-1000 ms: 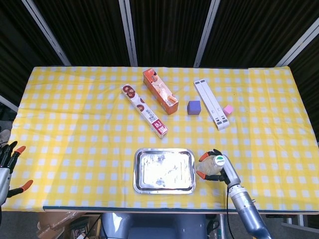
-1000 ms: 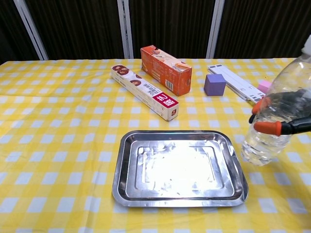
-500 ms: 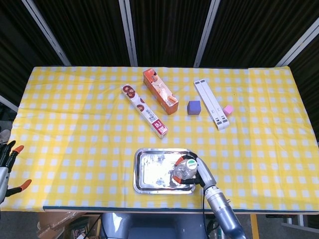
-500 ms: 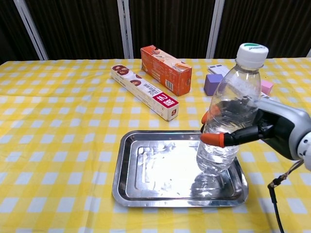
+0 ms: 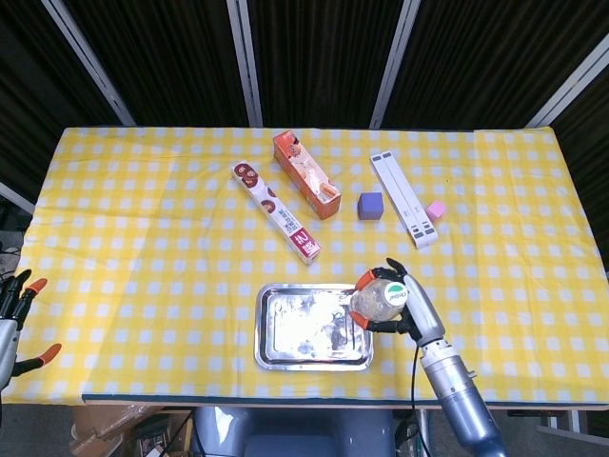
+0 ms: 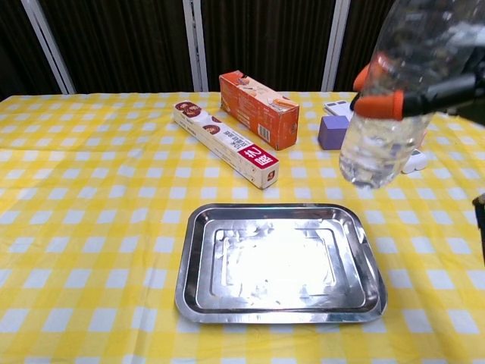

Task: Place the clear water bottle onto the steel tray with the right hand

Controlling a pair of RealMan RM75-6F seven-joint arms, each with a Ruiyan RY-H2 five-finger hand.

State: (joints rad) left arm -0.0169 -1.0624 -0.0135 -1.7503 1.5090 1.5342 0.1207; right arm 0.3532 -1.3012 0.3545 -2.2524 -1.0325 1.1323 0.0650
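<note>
My right hand grips the clear water bottle, held upright and high in the air. In the chest view the bottle's base hangs well above the table, near the far right corner of the steel tray. Its top is cut off by the frame's upper edge there. In the head view its white-and-green cap shows just beyond the tray's right rim. The tray holds nothing. My left hand stays at the table's left edge, fingers spread, holding nothing.
Behind the tray lie a long white wrap box, an orange carton, a purple cube, a white power strip and a small pink block. A yellow checked cloth covers the table.
The right hand has lifted the bottle up off the tray's right side and carried it slightly right. A second ago it was low beside the tray. The left hand has not moved.
</note>
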